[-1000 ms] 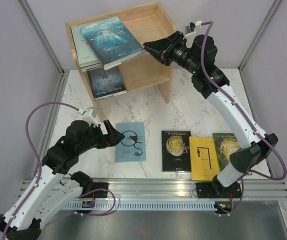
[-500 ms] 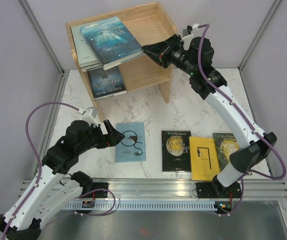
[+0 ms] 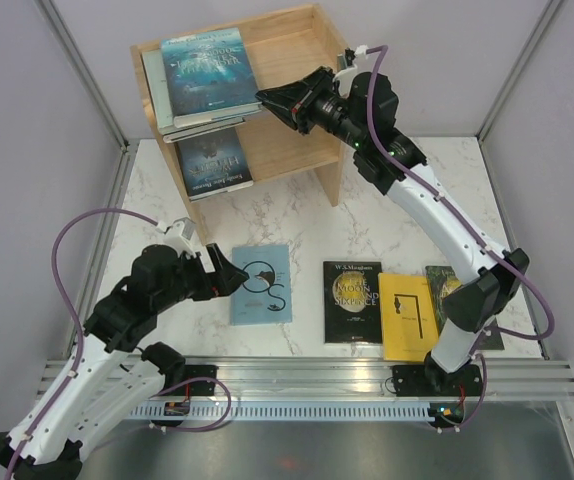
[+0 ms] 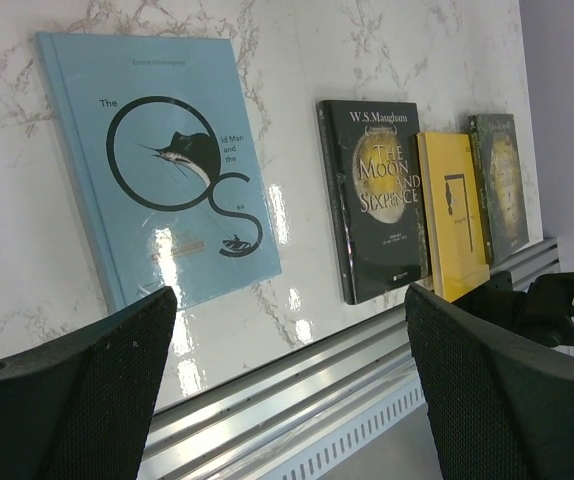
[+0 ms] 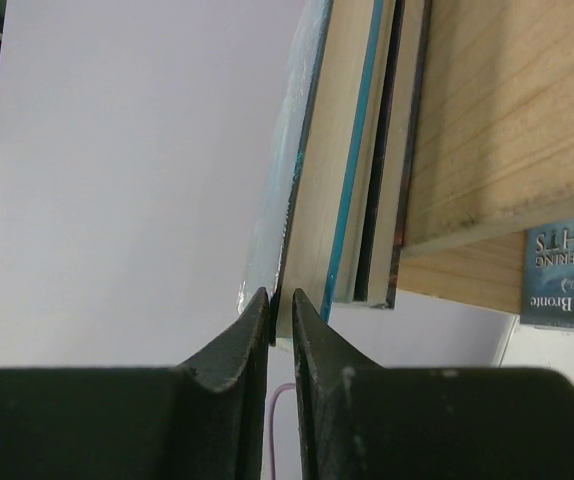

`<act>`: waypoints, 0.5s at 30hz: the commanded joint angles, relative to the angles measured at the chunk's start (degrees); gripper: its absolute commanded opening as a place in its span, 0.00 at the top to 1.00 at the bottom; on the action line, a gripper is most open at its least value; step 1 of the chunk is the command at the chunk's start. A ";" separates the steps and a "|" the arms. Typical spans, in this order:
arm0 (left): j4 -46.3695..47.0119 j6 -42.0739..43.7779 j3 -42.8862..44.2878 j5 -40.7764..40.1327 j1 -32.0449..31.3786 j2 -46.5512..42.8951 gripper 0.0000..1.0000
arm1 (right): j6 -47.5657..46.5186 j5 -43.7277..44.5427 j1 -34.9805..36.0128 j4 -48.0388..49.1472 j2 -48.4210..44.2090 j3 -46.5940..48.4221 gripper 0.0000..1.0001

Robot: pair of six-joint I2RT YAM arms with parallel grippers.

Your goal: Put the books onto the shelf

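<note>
The shelf (image 3: 289, 45) holds a stack on its upper tier, the teal book (image 3: 207, 70) topmost, and a dark blue book (image 3: 212, 165) below; four books lie flat on the table (image 3: 367, 220); the left gripper (image 3: 229, 278) hovers just beside the pale blue book (image 3: 262, 285), fingers wide apart; the right gripper (image 5: 282, 315), fingers nearly together, meets the teal book's corner, seemingly squaring the stack; next, a flat book needs an edge lifted.

I saw my black right gripper (image 5: 282, 303), jaws almost together, touching the corner of the teal hardcover (image 5: 307, 180) stacked on the light wooden shelf (image 5: 497, 120).
</note>
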 commanded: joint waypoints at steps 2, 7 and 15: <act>1.47 0.07 -0.48 1.20 0.26 -0.93 0.04 | 0.26 1.21 0.22 -0.63 4.87 5.80 0.82; 1.56 0.42 -1.10 1.38 0.35 -0.84 0.04 | 0.88 1.12 0.39 -1.77 9.45 11.97 0.82; 2.08 0.77 -1.36 1.38 0.44 -0.31 0.04 | 1.40 0.51 2.32 -1.51 14.29 15.58 0.82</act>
